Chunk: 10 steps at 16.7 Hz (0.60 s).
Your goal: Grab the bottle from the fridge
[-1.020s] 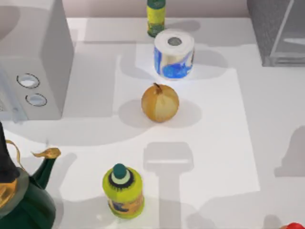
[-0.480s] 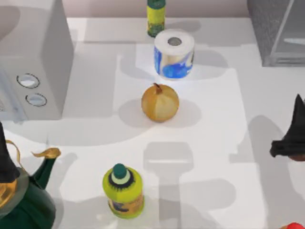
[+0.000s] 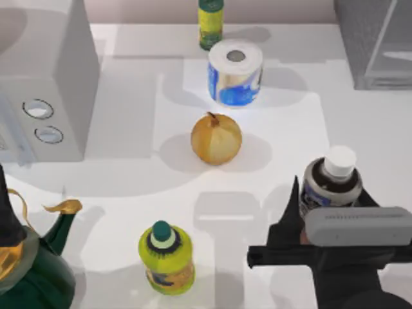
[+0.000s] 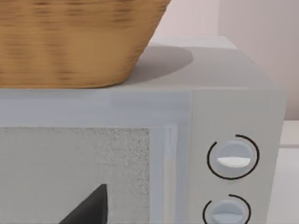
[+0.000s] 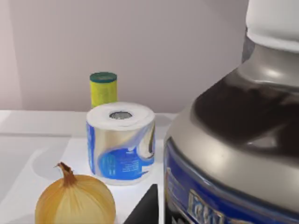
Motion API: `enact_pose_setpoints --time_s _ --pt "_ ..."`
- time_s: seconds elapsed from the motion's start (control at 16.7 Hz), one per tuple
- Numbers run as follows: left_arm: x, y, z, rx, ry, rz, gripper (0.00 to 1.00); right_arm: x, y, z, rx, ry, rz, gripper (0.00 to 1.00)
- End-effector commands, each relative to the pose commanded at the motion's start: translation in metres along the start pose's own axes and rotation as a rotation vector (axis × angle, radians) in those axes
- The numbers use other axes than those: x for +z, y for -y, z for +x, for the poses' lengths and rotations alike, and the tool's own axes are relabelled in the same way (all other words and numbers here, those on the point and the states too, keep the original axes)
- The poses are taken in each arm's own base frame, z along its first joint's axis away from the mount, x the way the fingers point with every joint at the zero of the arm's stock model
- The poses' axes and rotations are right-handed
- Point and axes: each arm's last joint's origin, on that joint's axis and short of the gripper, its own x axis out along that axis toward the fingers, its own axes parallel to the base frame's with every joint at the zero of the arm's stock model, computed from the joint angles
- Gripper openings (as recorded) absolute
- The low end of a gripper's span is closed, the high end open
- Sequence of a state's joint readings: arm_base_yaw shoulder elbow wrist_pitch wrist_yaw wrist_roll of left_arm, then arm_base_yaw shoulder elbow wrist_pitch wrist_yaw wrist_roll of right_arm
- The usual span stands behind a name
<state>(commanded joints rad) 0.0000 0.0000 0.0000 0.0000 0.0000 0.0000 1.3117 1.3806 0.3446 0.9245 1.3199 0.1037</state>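
Glossy plastic bottle [image 3: 331, 183] with smooth white cap, speckled rough-looking grey fridge [image 3: 372, 40] upper right, papery-skinned onion [image 3: 216, 138], soft paper roll [image 3: 235, 72], woven wicker basket [image 4: 74, 42], shiny green teapot [image 3: 32, 267] lower left, matt white table [image 3: 129, 180].

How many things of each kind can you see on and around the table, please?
Bottles: 3, held bottle, yellow-green one, tall slim one
Paper roll: 1
Onion: 1
Teapot: 1
Microwave: 1
Basket: 1
Fridge: 1
Total: 9
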Motion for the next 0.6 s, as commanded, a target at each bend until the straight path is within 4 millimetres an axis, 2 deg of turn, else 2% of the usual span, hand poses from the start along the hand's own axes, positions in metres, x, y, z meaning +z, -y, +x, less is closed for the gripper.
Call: enact_pose_setpoints --time_s 0.12,0.3,0.6 --pt "0.0 0.0 0.0 0.0 0.0 0.0 1.0 -0.01 -0.018 -0.018 -0.002 0.008 -0.004 0.0" --pt "0.0 0.0 0.0 0.0 0.0 0.0 1.0 -0.02 -0.032 -0.035 -0.005 0.018 -0.005 0.0" --pt "0.0 0.0 0.0 0.0 0.0 0.0 1.0 -0.022 -0.032 -0.036 -0.006 0.018 -0.009 0.0"
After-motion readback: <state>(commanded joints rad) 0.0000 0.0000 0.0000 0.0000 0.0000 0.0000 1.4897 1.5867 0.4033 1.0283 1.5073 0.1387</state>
